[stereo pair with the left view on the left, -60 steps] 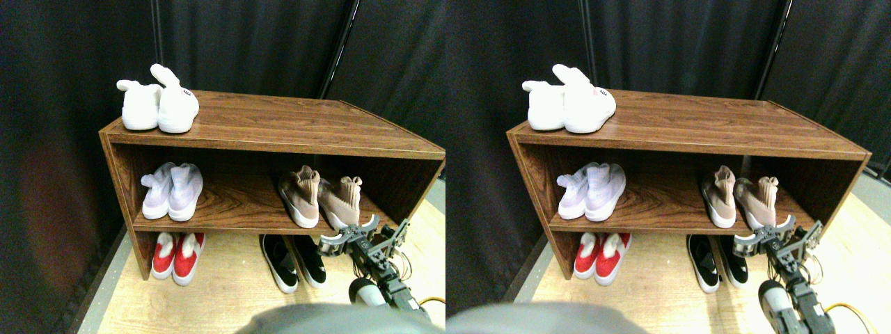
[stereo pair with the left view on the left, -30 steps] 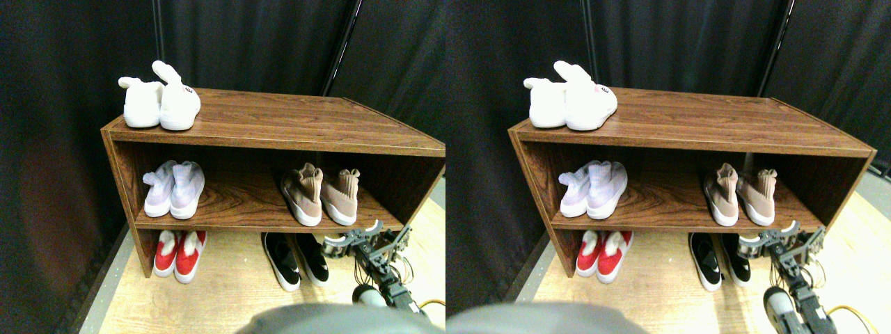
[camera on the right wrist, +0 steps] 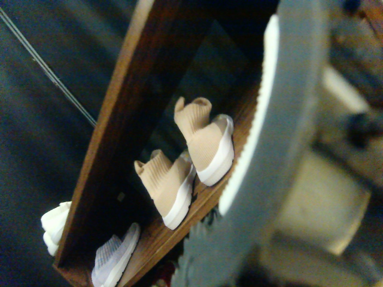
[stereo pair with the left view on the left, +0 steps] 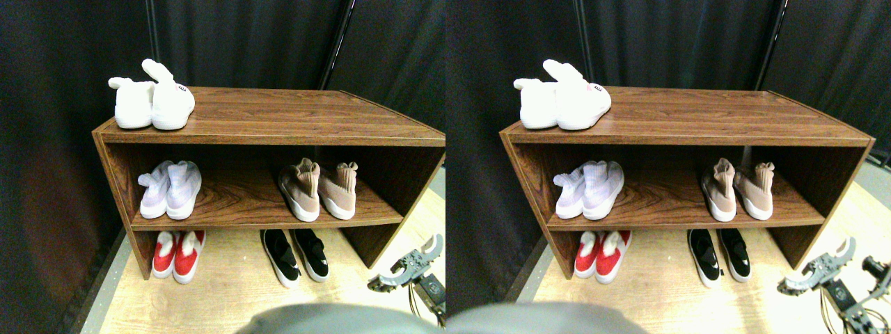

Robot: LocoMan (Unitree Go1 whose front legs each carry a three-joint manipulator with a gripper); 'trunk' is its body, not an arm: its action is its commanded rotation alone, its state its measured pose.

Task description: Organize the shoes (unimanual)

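Observation:
Two tan knit sneakers (stereo pair with the left view on the left: 317,189) with white soles stand side by side on the right of the middle shelf; the wrist view shows them too (camera on the right wrist: 190,158). Below them on the floor, a pair of black slip-ons (stereo pair with the left view on the left: 295,255) sits with toes toward me. My right gripper (stereo pair with the left view on the left: 408,266) hangs low at the right, off the shelf's front right corner and apart from every shoe. Its jaws are spread open with nothing between them.
The wooden shoe rack (stereo pair with the left view on the left: 278,115) carries white bunny-ear slippers (stereo pair with the left view on the left: 150,99) on top at the left. Lavender sneakers (stereo pair with the left view on the left: 170,189) stand at the middle shelf's left, and red slippers (stereo pair with the left view on the left: 178,253) on the floor under them. Black curtains close the back.
My gripper has drawn back from the right tan sneaker at the shelf's edge, down and to the right. That sneaker now stands further in, beside its mate. The camera shifted slightly.

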